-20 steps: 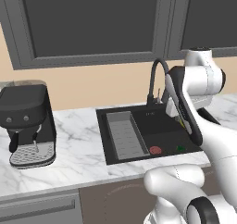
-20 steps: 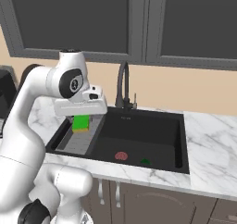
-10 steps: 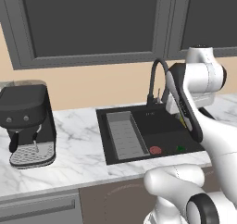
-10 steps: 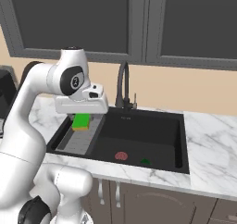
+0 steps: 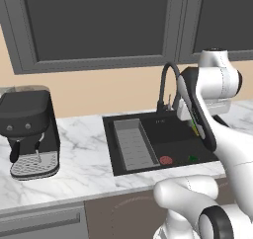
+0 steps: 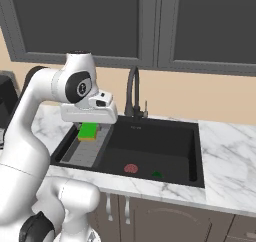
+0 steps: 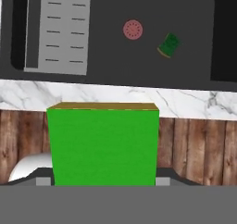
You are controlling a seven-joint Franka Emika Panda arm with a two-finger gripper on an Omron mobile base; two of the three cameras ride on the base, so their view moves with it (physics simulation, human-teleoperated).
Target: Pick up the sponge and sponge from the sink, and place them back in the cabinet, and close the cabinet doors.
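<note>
**First sponge in the tool, lifted clear of the sink; carry to cabinet is next**

Landmark: the sink (image 6: 197, 151).

- Nearest: the tool (image 6: 89, 129) is narrowed onto a sponge (image 7: 103, 144), green face toward the hand camera, yellow layer showing along its top edge. In the right base view that sponge (image 6: 88, 131) hangs under the hand, in front of the sink, lined up with the ribbed tray (image 6: 85, 153). Off the basin floor, not touching tray or rim as far as I can tell.
- In the hand view the marble worktop (image 7: 194, 102) front edge sits between the held sponge and the basin, so the hand looks to be up and pulled toward the front of the sink.
- Further in: second sponge (image 7: 168, 45) lies on the sink floor, just beside the red drain disc (image 7: 133, 29), on the side away from the tray. Same one shows in the right base view (image 6: 157, 174), near the front wall of the sink.
- Behind the sink: black faucet (image 6: 132, 93) at the back rim. Coffee machine (image 5: 29, 129) stands on the worktop well to the left of the sink.

Step in hand, my read: pick of sponge one done, transport starting. Sponge two not yet touched.

Next move calls for: keep the grip, stay clear of the faucet while swinging away from the sink, turn or drive the base to the cabinet, set the sponge on a shelf. Then return for sponge two.
</note>
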